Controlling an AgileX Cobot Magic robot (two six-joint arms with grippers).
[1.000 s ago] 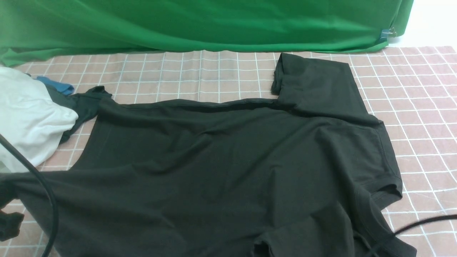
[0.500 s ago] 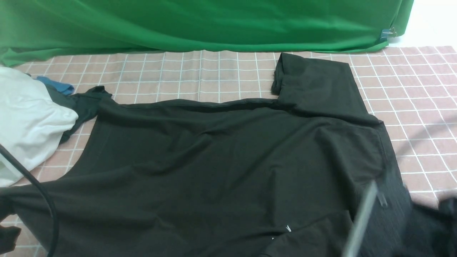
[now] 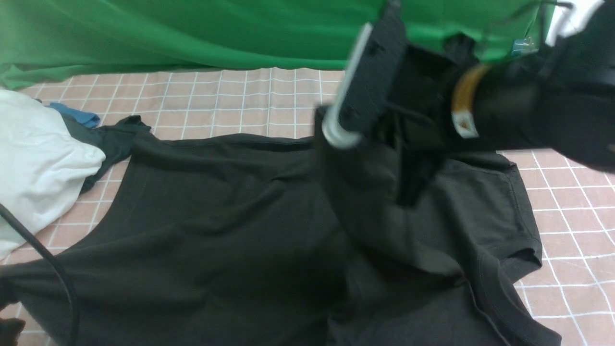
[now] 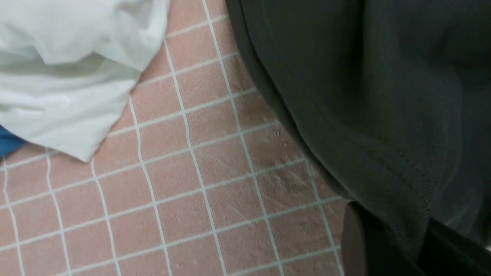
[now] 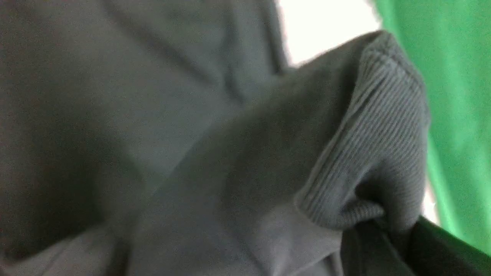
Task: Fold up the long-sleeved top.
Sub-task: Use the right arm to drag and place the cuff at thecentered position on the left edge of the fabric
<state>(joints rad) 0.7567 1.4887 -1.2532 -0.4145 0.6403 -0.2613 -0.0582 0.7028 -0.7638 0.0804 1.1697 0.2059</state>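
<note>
Long-sleeved top point(image 3: 216, 216): thin matt black knit, soft; cuff point(image 5: 376, 126) ribbed. Tablecloth point(image 3: 240, 101): pink woven cloth, matt, faintly rough. Backdrop point(image 3: 192, 29): smooth green fabric, slight sheen. White bundle point(image 3: 38, 154): soft matt cloth. Right arm point(image 3: 538, 110), blurred: matt black shell, probably plastic; bar point(image 3: 347, 91) silvery metal.

The right tool point(image 5: 387, 245), half a second ago only a blur low at the near right edge of the tabletop point(image 3: 240, 96), has swung up and forward, clamped on a ribbed edge point(image 5: 376, 126) of the long-sleeved top point(image 3: 216, 216). Cloth below the tool has lifted into a hanging fold, and the far sleeve is now hidden behind the tool.
</note>
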